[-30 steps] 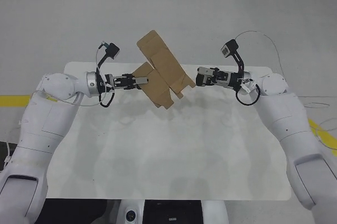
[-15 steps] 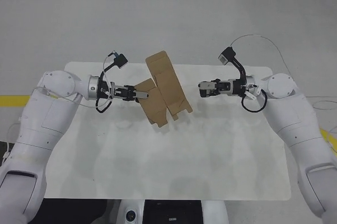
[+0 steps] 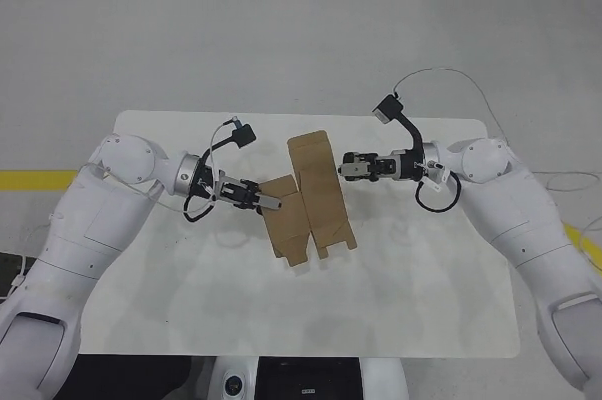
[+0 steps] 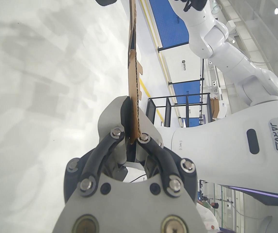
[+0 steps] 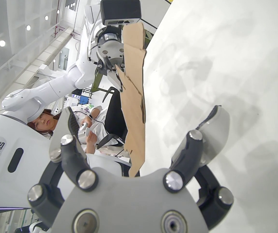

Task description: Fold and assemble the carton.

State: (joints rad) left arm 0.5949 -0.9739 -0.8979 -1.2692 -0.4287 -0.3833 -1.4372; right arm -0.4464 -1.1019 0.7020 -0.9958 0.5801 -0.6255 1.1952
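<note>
Left pincer [image 3: 270, 201] pinches the flat carton [image 3: 321, 200], which runs ahead of it to my spread right pincer [image 3: 343, 168]; I'd seat that edge deep between the fingers before folding above the surface [image 3: 281, 310].

The glossy white round-shelled arms [image 3: 91, 225] are presenting smooth casings. The left gripper [image 4: 134, 120] and right gripper [image 5: 142, 115] are showing grey metal plates [image 4: 129, 209], silver round-headed screws [image 4: 84, 185] and black rubber-sleeved links [image 4: 94, 157].

Flat carton [image 5: 133, 93] edge-on within wide-parted right tool [image 5: 141, 113]; table [image 5: 226, 37] alongside
</note>
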